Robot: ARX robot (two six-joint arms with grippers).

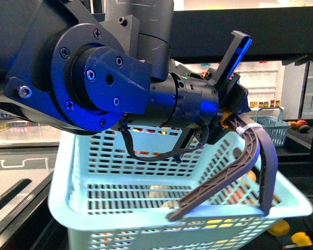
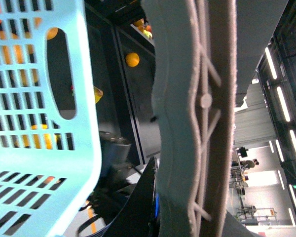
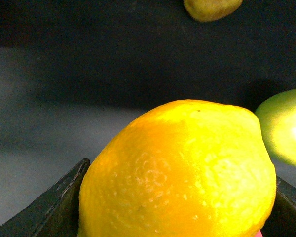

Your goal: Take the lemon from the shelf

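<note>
The lemon [image 3: 177, 173], plain yellow with dimpled skin, fills the lower part of the right wrist view. My right gripper [image 3: 177, 219] is shut on it, a black finger [image 3: 59, 207] showing on each side. Behind the lemon lies the shelf's dark tray [image 3: 89, 74]. In the front view my left arm crosses the picture, and the left gripper [image 1: 233, 107] is shut on the grey-brown basket handle [image 1: 250, 156] of a pale mint basket [image 1: 94, 208]. The left wrist view shows that handle [image 2: 197, 98] close up beside the basket wall [image 2: 39, 98]. The right gripper shows partly at the lower right edge of the front view.
A green apple [image 3: 286, 126] lies beside the lemon, and another yellow-green fruit [image 3: 209, 7] sits further back. An orange [image 2: 132, 59] rests on the black shelf [image 2: 138, 108]. A second basket [image 1: 271, 122] and fruits [image 1: 297, 125] stand at the right.
</note>
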